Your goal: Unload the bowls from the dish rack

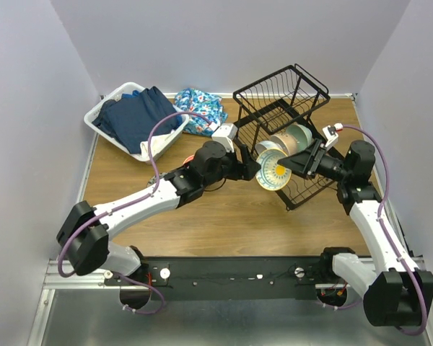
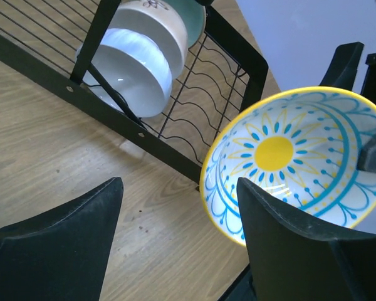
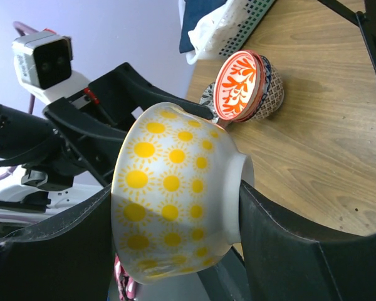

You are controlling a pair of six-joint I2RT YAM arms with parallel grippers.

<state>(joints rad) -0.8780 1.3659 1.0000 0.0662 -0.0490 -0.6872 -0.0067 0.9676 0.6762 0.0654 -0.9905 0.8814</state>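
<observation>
My right gripper (image 1: 287, 169) is shut on a yellow sun-patterned bowl (image 3: 175, 188), one finger on its foot and one at its rim. It holds the bowl on edge above the table, in front of the black wire dish rack (image 1: 281, 119). The bowl's teal and yellow inside (image 2: 301, 157) faces my left gripper (image 2: 178, 244), which is open, its right finger (image 2: 301, 251) close by the rim. White and tan bowls (image 2: 135, 69) stand on edge in the rack's lower tier (image 1: 292, 138). A red-orange floral bowl (image 3: 238, 84) and a blue-patterned bowl (image 3: 272, 94) sit on the table.
A white laundry basket (image 1: 101, 119) with dark clothes stands at the back left, with a floral cloth (image 1: 200, 108) beside it. The left arm (image 1: 144, 194) stretches across the table's middle. The rack's upper basket (image 1: 289, 86) tilts over the lower tier.
</observation>
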